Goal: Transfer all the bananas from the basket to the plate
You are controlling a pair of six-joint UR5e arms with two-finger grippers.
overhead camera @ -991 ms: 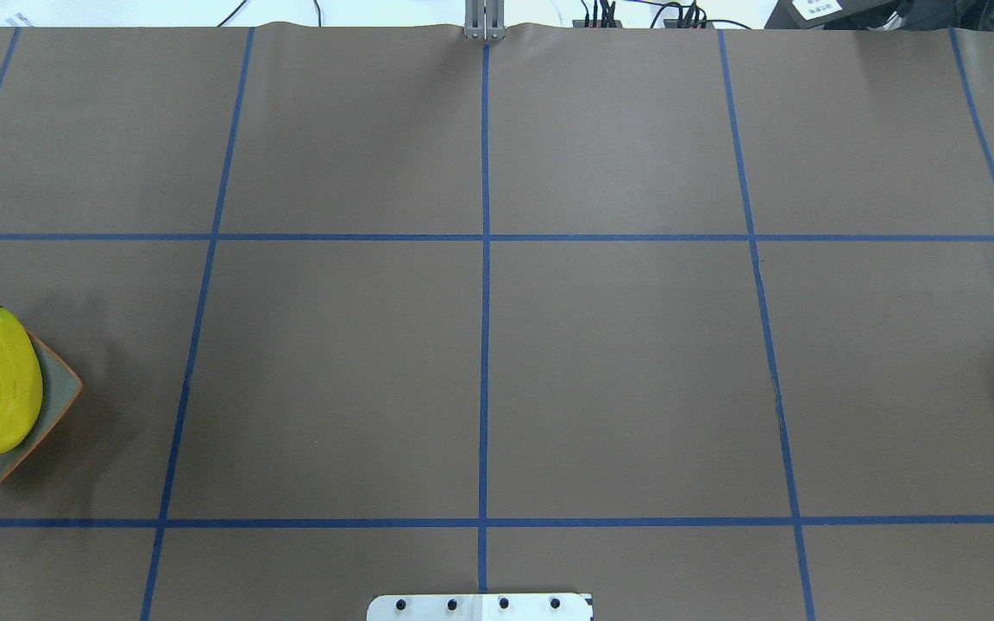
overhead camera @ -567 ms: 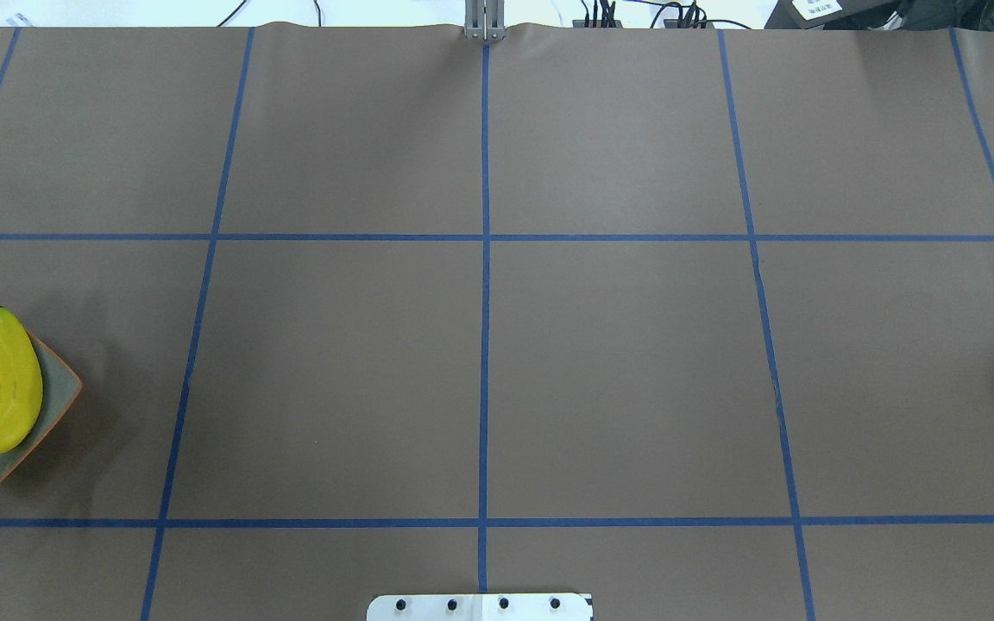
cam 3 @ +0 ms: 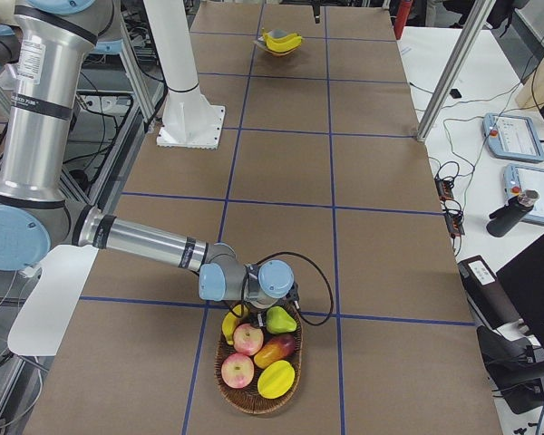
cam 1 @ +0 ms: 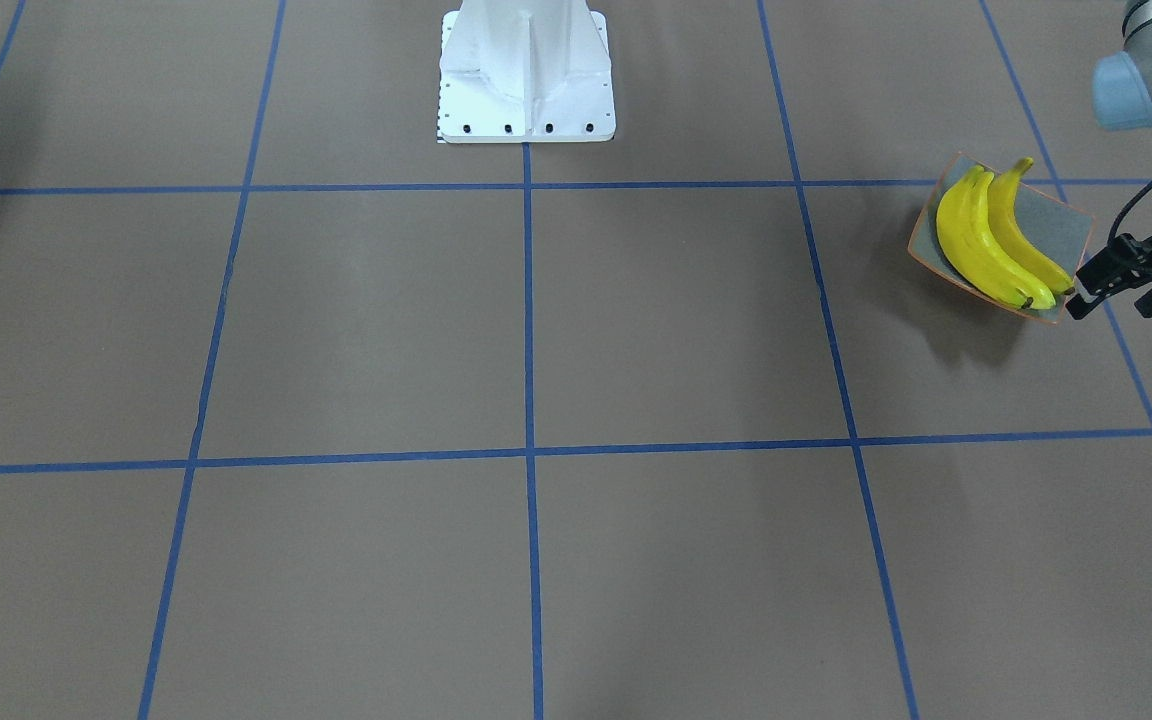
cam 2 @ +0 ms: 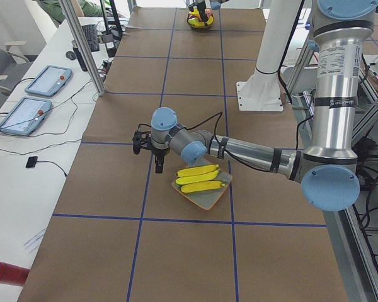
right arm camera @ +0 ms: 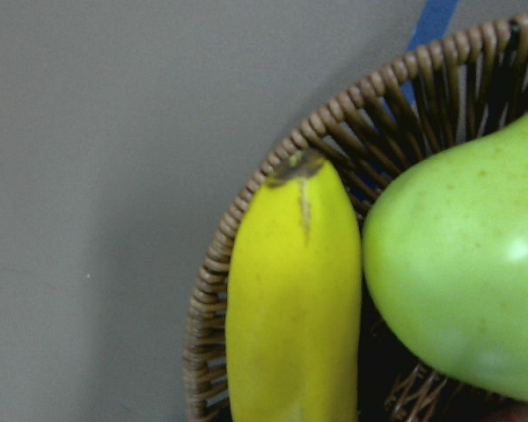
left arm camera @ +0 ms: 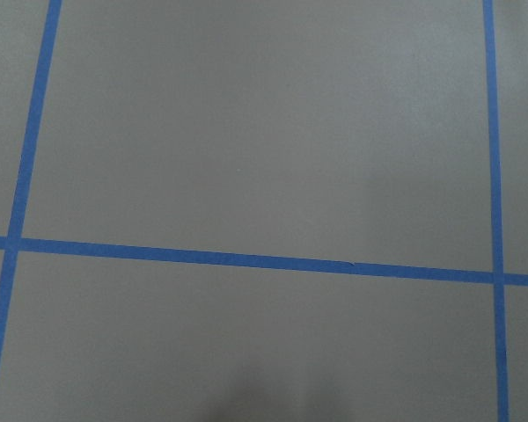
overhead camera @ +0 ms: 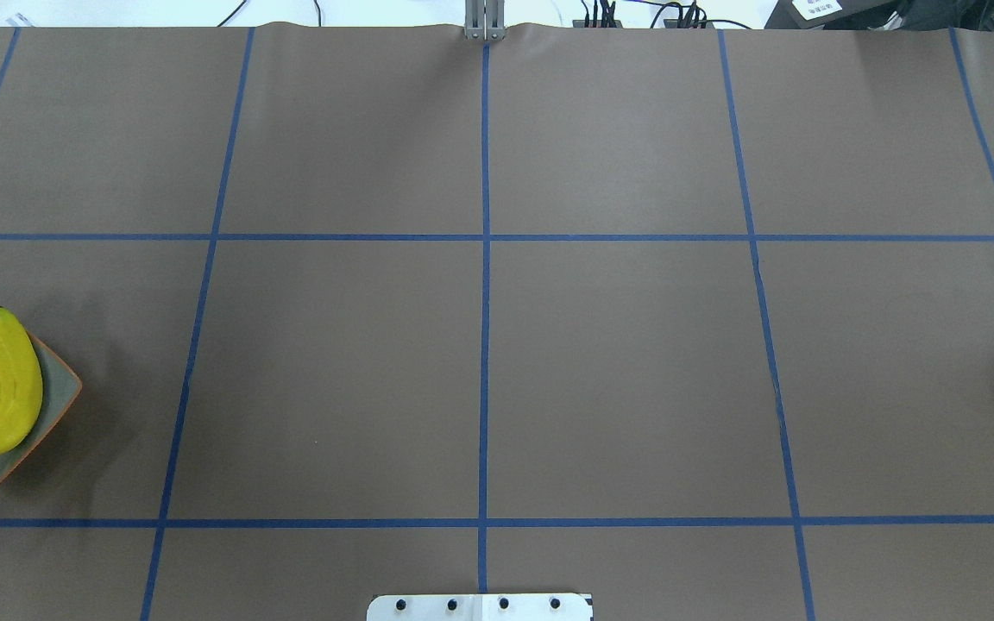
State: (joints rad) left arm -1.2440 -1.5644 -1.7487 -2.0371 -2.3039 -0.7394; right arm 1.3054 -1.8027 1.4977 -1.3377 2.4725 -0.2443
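Observation:
Yellow bananas [cam 1: 991,245] lie side by side on the grey, orange-rimmed plate [cam 1: 1071,225], near the table's end on my left; they also show in the overhead view [overhead camera: 1,384]. My left gripper [cam 1: 1126,285] hovers just past the plate's corner, open and holding nothing. At the opposite end, one banana [right arm camera: 290,299] lies in the wicker basket [cam 3: 254,410], against the basket's rim [right arm camera: 211,264]. My right gripper [cam 3: 276,292] hangs low over that banana. It is about half open.
The basket also holds a green pear [right arm camera: 458,272], apples [cam 3: 238,367] and other fruit. The white robot pedestal [cam 1: 526,70] stands at the table's middle back edge. Blue tape lines grid the brown table [overhead camera: 618,371]. Tablets [cam 2: 25,113] lie on a side table.

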